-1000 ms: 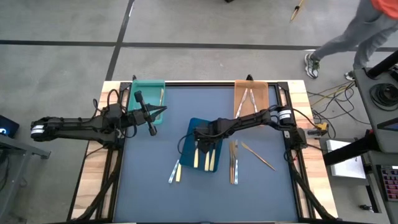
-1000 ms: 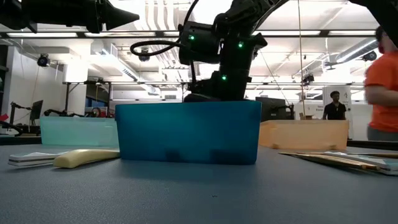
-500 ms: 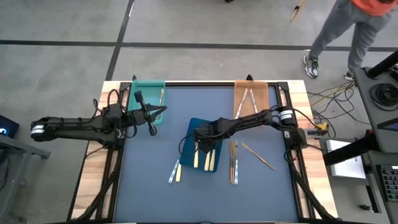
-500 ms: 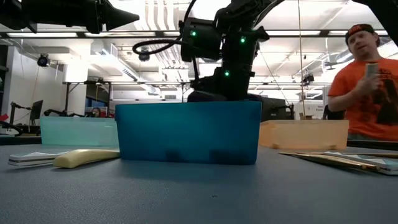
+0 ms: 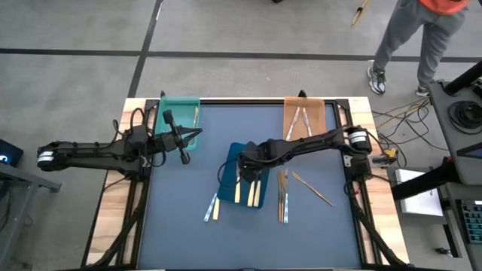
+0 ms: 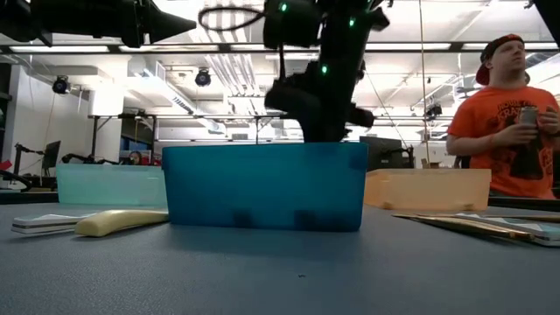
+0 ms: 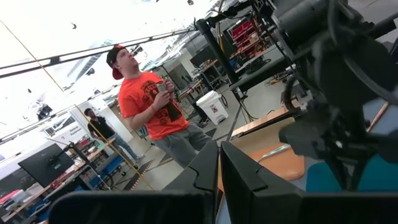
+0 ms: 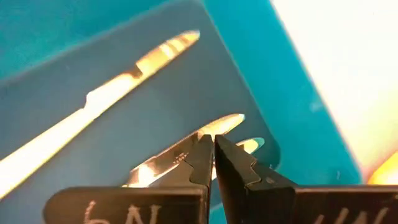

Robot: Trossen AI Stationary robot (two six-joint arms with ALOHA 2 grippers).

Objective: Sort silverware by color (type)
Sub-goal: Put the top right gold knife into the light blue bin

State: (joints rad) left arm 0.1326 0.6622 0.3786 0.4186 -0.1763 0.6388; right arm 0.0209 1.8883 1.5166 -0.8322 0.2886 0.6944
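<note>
The blue tray (image 5: 228,161) sits mid-table and holds cream-handled utensils (image 5: 238,190) that lie wholly inside it. My right gripper (image 5: 246,172) hangs shut just above this tray's rim (image 6: 262,149). In its wrist view, the shut tips (image 8: 213,144) point down at a cream utensil (image 8: 168,163) on the tray floor. My left gripper (image 5: 197,133) waits shut, high above the teal tray (image 5: 179,120), which holds one utensil (image 5: 196,114). More utensils lie in the orange tray (image 5: 303,117). Loose ones rest flat on the mat (image 5: 212,207) (image 5: 282,196) (image 5: 312,188). My right gripper points down into the blue tray with its fingers shut. I cannot tell whether its tips touch the cream utensil (image 8: 186,152) that lies under them, because the fingers themselves hide that spot.
A person in an orange shirt (image 6: 503,122) stands beyond the table's far right corner. Cables and the arm bases line the table's left and right edges. The near half of the mat (image 5: 248,241) holds only the loose utensils.
My right gripper has risen from inside the blue tray to just above its rim. The utensils in the tray lie where they were. The person has walked into the low view on the right.
</note>
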